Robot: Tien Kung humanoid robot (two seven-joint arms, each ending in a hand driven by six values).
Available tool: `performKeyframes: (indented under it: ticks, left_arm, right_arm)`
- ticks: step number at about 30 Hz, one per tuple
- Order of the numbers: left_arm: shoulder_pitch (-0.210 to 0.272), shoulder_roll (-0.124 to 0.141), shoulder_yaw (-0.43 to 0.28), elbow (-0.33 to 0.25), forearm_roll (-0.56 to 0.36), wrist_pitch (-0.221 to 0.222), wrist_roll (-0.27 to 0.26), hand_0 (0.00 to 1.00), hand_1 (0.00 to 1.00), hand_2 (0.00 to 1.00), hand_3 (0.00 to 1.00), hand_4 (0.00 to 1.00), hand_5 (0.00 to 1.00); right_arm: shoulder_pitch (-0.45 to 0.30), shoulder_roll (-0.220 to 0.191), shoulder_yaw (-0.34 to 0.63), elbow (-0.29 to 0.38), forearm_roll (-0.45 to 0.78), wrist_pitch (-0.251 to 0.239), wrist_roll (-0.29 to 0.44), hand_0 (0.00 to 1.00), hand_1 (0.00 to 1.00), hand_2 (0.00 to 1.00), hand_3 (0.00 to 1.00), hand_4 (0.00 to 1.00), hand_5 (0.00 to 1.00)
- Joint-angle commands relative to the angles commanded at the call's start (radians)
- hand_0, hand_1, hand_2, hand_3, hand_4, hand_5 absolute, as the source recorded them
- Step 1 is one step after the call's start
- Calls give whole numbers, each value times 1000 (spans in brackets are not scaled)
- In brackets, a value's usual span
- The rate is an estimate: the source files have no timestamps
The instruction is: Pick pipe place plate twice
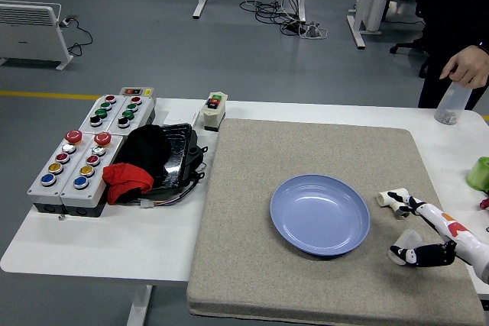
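Observation:
A blue plate [320,214] lies on the grey mat [306,150], about at its middle. Two white pipe fittings lie to the plate's right: a tee [386,199] further back and a larger fitting [410,240] nearer the front. My right hand [403,227] reaches in from the lower right, low over the mat. Its long fingers [403,201] touch the tee, and its thumb lies in front of the larger fitting, partly hiding it. The fingers are spread and hold nothing. The left arm does not show.
At the far right a person's hand holds a clear spray bottle [450,103] standing on the table. A green object [479,173] sits at the right edge. Button boxes [80,158], a black tray with cloths [153,159] and a small switch box [215,109] stand on the left.

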State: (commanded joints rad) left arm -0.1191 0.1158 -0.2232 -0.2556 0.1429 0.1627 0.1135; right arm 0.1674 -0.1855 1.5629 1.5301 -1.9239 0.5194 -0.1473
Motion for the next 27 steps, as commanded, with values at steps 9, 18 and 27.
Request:
performKeyframes:
  ticks: [9, 18, 27]
  left_arm:
    - [-8, 0, 7, 0, -12, -1, -3, 625, 582, 520, 586, 274, 998]
    - [-12, -1, 8, 0, -14, 0, -3, 625, 582, 521, 587, 275, 998]
    - [-13, -1, 9, 0, -15, 0, -3, 625, 586, 521, 589, 274, 998]
  right_arm:
    - [7, -13, 3, -14, -28, 42, -10, 998, 955, 998, 998, 810, 256]
    - [28, -21, -10, -72, -179, 12, 84, 998, 939, 998, 955, 803, 252]
    - [35, -29, -10, -103, -217, 26, 99, 998, 909, 959, 896, 774, 228]
